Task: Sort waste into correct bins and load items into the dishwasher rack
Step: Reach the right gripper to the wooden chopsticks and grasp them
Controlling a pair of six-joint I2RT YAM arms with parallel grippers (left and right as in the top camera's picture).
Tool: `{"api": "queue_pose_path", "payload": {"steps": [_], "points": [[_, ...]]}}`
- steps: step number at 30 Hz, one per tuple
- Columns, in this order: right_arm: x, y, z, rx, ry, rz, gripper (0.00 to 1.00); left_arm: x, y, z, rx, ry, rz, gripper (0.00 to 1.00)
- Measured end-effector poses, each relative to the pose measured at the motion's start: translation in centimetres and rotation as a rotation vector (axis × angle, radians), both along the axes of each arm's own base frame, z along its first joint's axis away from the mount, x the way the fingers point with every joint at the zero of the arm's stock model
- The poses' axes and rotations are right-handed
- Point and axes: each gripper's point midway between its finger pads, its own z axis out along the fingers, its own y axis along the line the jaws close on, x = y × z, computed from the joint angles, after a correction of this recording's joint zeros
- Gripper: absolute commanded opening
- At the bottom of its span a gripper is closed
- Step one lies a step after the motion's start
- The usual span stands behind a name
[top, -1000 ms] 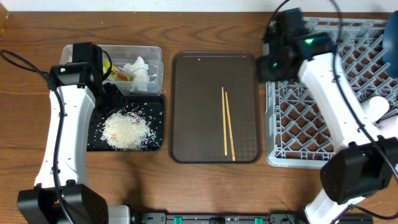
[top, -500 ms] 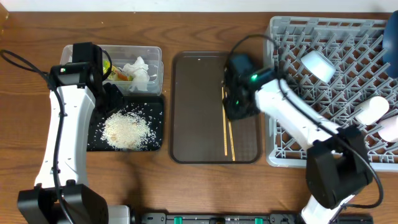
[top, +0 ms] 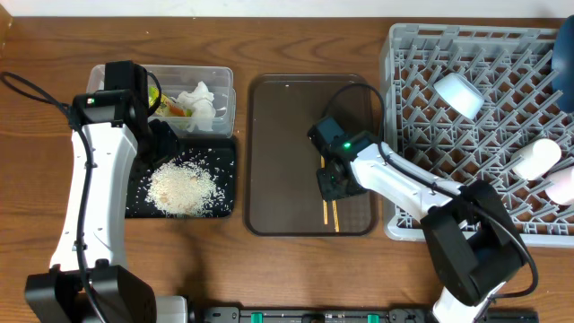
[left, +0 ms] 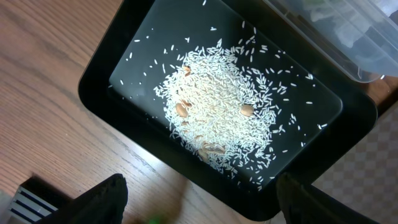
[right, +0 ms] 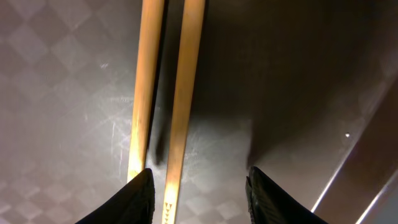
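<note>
Two wooden chopsticks [top: 326, 213] lie side by side on the brown tray. My right gripper [top: 332, 184] is low over them and closing. In the right wrist view one chopstick [right: 186, 93] runs between its fingers [right: 202, 199] and the other lies by the left finger. My left gripper [top: 161, 139] is open and empty over the black tray [top: 224, 152], which holds white rice [top: 182, 188]. The clear container [top: 224, 81] holds tissue [top: 202, 99] and a yellow-green wrapper [top: 175, 109]. The grey rack [top: 448, 152] holds two white cups [top: 536, 157] and a pinkish cup [top: 560, 187].
The brown serving tray [top: 278, 135] lies between the black tray and the rack. A dark blue plate [top: 565, 49] shows at the rack's right edge. The left wrist view shows the rice [left: 217, 118], the black tray [left: 124, 56], the clear container's corner [left: 348, 43] and the open fingers [left: 205, 205].
My right arm has swung from the rack to the brown tray and come down over the chopsticks. The left arm has not moved.
</note>
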Motion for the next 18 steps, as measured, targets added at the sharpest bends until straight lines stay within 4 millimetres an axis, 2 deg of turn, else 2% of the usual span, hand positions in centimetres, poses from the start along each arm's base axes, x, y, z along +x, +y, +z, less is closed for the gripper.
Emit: {"api": "queue_pose_path", "payload": {"steps": [8, 15, 18], "points": [[-0.23, -0.17, -0.86, -0.014, 0.021, -0.028, 0.41, 0.0, 0.0, 0.0, 0.0, 0.0, 0.0, 0.8], [-0.17, -0.41, -0.91, -0.026, 0.018, -0.047, 0.06, 0.0, 0.0, 0.0, 0.0, 0.0, 0.0, 0.8], [-0.08, -0.64, -0.9, -0.036, 0.014, -0.048, 0.01, -0.01, 0.0, 0.0, 0.0, 0.0, 0.0, 0.79]]}}
